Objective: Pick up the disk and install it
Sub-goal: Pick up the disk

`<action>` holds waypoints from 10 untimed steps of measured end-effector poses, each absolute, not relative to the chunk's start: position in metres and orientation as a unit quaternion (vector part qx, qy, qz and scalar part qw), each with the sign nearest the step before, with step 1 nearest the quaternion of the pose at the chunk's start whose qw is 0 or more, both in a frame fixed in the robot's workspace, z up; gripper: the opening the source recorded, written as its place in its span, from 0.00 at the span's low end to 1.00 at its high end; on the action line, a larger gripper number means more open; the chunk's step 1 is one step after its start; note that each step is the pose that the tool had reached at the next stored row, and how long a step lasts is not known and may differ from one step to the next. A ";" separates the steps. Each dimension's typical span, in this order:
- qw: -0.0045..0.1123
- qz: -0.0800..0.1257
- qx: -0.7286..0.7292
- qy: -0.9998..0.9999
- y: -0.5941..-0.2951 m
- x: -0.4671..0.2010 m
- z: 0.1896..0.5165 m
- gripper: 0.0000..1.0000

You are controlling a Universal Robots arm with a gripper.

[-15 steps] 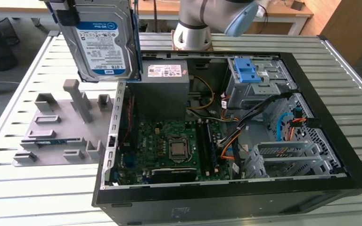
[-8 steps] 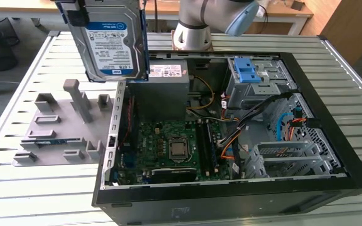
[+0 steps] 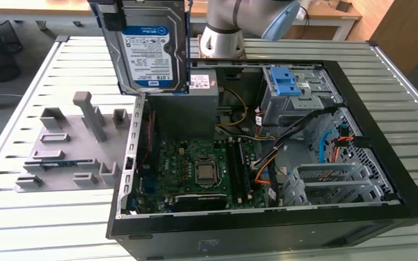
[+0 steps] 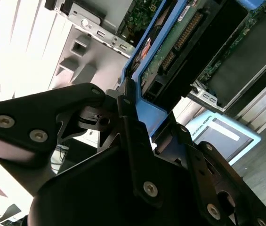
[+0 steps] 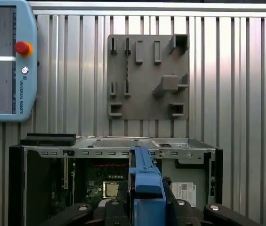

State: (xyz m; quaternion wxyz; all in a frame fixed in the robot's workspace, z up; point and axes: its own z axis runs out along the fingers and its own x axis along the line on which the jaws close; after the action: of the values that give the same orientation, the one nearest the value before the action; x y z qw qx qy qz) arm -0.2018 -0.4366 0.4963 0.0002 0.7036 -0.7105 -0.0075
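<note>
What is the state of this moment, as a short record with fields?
held item: the disk, in its blue carrier frame
gripper: jaws shut on the disk's frame
disk position: in the air, on edge, over the far end of the open computer case; not in a bay
blue latch: on the drive cage inside the case
beside case: grey fixture plate on the slatted table, exterior view's left

The gripper (image 4: 133, 106) grips the blue frame of the disk (image 4: 173, 44), whose green circuit board and connector face the camera. Beyond the disk lies the open case (image 4: 91, 24). A grey fixture plate (image 4: 83, 59) and a pale blue pendant (image 4: 222, 134) sit on either side of the disk.
</note>
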 end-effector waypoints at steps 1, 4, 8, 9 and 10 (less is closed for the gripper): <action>0.000 -0.008 0.704 -0.711 -0.437 -0.198 0.496 0.36; 0.000 -0.008 0.704 -0.711 -0.437 -0.187 0.496 0.36; 0.000 -0.008 0.704 -0.711 -0.437 -0.171 0.496 0.36; 0.000 -0.008 0.704 -0.711 -0.437 -0.167 0.496 0.36; 0.000 -0.008 0.704 -0.711 -0.437 -0.164 0.496 0.36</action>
State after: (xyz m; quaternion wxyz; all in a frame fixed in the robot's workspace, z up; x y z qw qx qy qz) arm -0.1636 -0.4372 0.4959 0.0001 0.7036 -0.7105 -0.0076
